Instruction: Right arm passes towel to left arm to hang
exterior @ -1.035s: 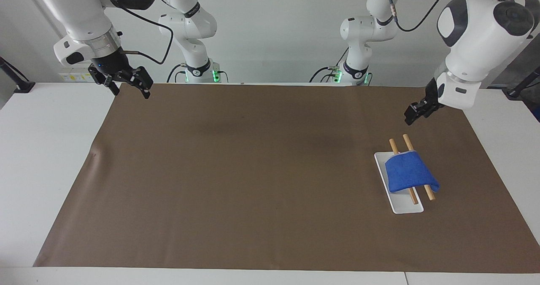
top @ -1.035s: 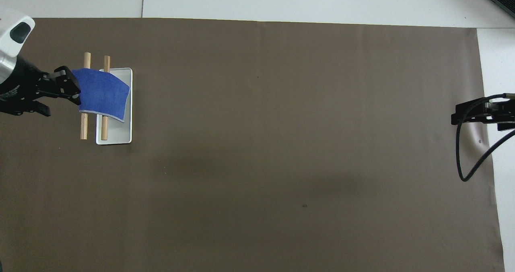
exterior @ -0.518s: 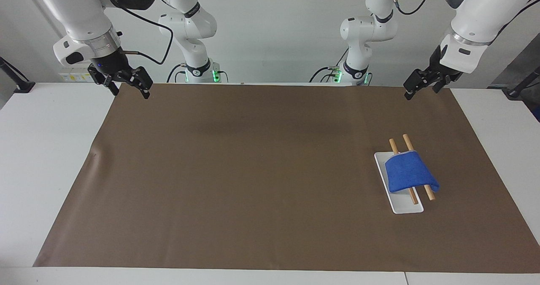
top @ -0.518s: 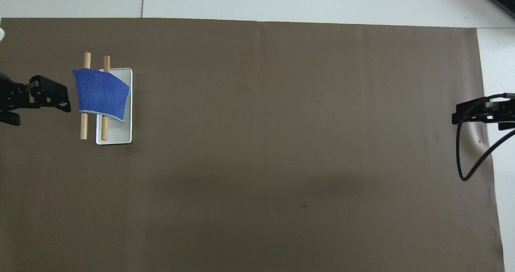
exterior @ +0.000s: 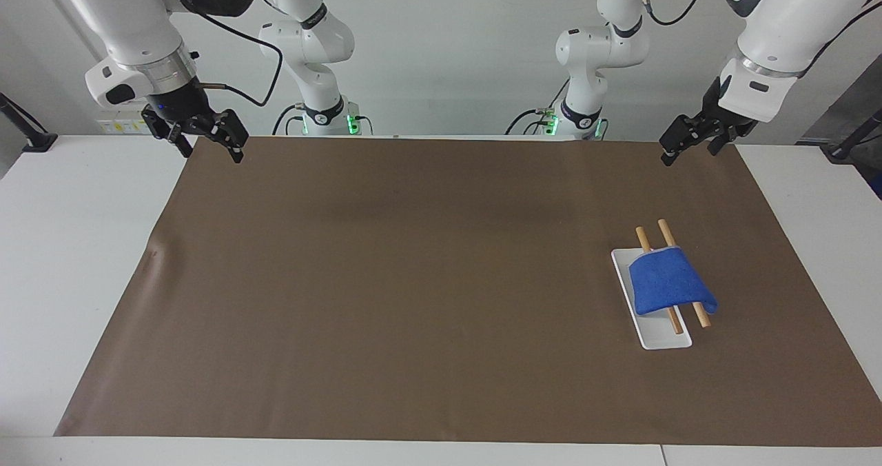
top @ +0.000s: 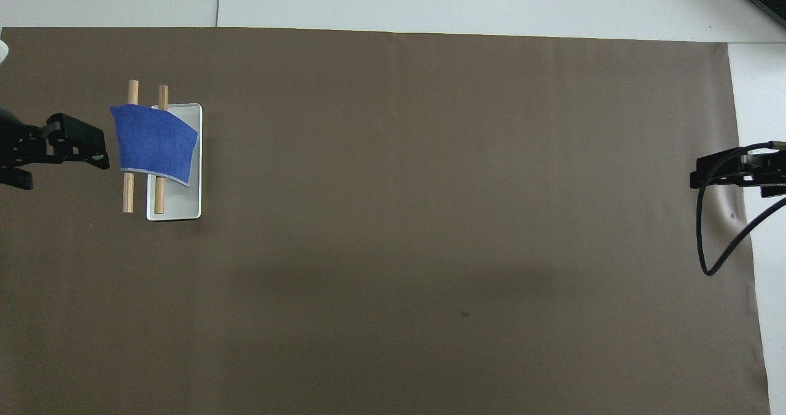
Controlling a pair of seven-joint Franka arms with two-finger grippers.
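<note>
Blue towel (exterior: 670, 283) hangs draped over two wooden dowels (exterior: 672, 274) on a white tray (exterior: 654, 338); the left hand (exterior: 691, 139), fingers apart and empty, has lifted clear, the right hand (exterior: 204, 134) waits open: task apparently finished.

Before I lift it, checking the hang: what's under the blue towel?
The blue towel drapes over two wooden rods above a white tray. The rods' middles are covered.
</note>
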